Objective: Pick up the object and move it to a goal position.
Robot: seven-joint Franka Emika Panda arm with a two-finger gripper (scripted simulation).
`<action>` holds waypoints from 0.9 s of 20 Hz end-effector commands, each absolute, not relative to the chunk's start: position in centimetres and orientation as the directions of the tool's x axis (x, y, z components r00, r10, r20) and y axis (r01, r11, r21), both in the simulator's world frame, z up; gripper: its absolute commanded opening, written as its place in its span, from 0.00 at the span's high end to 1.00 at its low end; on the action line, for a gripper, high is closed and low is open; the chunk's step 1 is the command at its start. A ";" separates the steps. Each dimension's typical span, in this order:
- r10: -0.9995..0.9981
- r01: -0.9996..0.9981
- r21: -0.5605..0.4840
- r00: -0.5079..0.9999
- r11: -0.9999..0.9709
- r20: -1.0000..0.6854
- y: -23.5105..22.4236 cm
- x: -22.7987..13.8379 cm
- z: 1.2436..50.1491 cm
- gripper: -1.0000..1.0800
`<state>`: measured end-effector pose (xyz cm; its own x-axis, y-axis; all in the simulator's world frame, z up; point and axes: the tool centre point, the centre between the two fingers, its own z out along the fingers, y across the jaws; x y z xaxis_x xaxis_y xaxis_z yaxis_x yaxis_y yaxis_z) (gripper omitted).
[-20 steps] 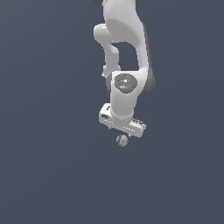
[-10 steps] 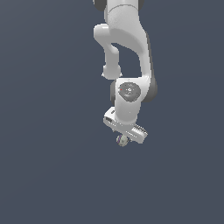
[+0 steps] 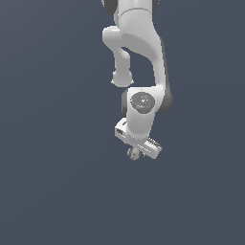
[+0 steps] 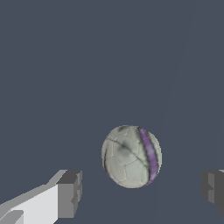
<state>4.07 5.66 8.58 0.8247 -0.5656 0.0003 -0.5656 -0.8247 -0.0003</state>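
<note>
The white Panda arm (image 3: 139, 57) is reaching down from the top of the exterior view, its wrist tilted so that the gripper (image 3: 135, 154) is pointing downward and slightly toward the exterior view's left. Beneath it lies a plain dark blue-grey surface (image 3: 52, 182) that is filling the whole frame.

In the wrist view, the jaws are standing wide apart: one dark grey fingertip (image 4: 70, 194) on its white finger is showing at one side, and the other fingertip (image 4: 213, 189) is sitting at the far edge of the frame. The ball (image 4: 131, 156) is lying between them, touching neither pad, with clear gaps on both sides. It is off-white with cracked-looking panels, a dark smudge on one face and a purple band running along its side.

In the exterior view the ball (image 3: 133, 153) is appearing as a tiny speck right at the gripper's tip, partly hidden by the white hand.
</note>
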 end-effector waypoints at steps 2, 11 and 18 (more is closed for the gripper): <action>-0.566 -0.566 0.000 0.824 -0.824 0.000 5.7 4.0 7.7 0.04; -0.569 -0.569 0.000 0.822 -0.822 0.000 5.7 4.0 3.8 0.04; -0.569 -0.569 0.000 0.822 -0.822 0.000 5.7 4.1 3.7 1.00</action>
<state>4.04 5.71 3.69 0.8226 -0.5687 -0.0006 -0.5687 -0.8226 0.0002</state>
